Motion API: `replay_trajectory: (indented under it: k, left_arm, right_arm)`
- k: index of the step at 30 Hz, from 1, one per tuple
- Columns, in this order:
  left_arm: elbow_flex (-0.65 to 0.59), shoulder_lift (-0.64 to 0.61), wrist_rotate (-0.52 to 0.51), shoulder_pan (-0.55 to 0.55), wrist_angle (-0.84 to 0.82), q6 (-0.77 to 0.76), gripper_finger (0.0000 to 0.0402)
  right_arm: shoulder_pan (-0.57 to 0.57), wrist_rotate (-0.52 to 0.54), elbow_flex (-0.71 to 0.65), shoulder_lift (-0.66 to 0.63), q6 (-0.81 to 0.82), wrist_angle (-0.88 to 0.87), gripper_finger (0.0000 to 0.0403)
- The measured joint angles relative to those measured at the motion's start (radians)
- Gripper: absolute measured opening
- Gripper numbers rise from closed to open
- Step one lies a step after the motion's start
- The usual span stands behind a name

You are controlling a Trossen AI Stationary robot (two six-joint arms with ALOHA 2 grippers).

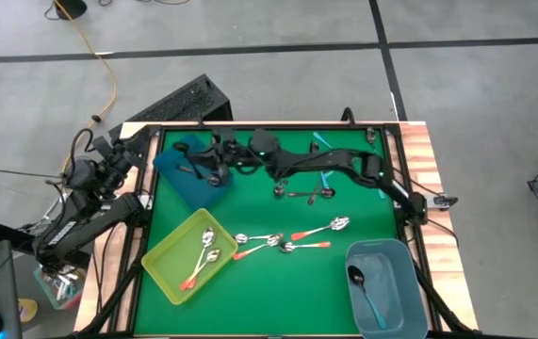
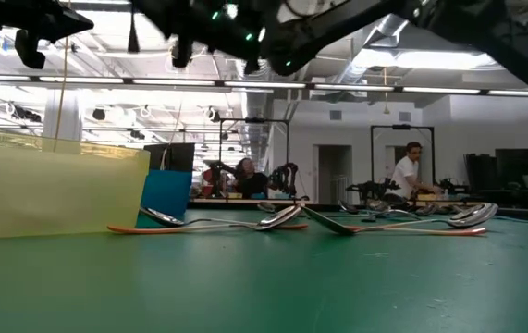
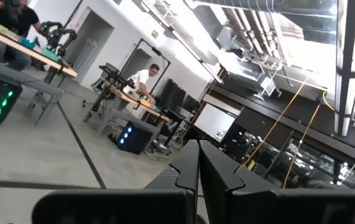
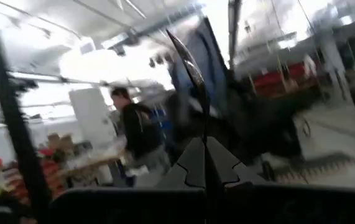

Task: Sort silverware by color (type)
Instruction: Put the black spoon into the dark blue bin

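Over the teal bin (image 1: 179,169) at the mat's far left corner, your right gripper (image 1: 214,173) hangs clamped on a dark spoon (image 4: 186,53). You're likely at the drop, though the arm hides the tip. Next, lower and release. Orange spoons (image 1: 311,232) lie mid-mat. The left gripper (image 3: 199,158) sits closed and empty, off-table.

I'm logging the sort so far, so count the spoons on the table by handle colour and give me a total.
Orange-red handles: 6, 2 in the yellow-green bin, 4 on the mat.
Teal-blue handles: 4, 3 partly under the right arm.
All dark grey: 3, 1 held by the right gripper.
Total: 13 visible; more may be hidden.
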Motion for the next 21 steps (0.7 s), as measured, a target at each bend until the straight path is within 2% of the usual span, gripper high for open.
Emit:
replay_trajectory:
  k: [5,8,21]
  left_arm:
    - [0.0,0.0,0.009,0.0,-0.005,0.0,0.0]
    - [0.0,0.0,0.018,0.0,-0.004,0.0,0.0]
    - [0.0,0.0,0.027,0.0,-0.003,-0.001,0.0]
  right_arm:
    - [-0.021,0.088,0.1,0.079,-0.017,-0.224,0.0004]
    - [-0.03,0.092,0.134,0.114,-0.016,-0.329,0.0004]
    - [-0.061,0.147,0.136,0.134,-0.097,-0.61,0.0004]
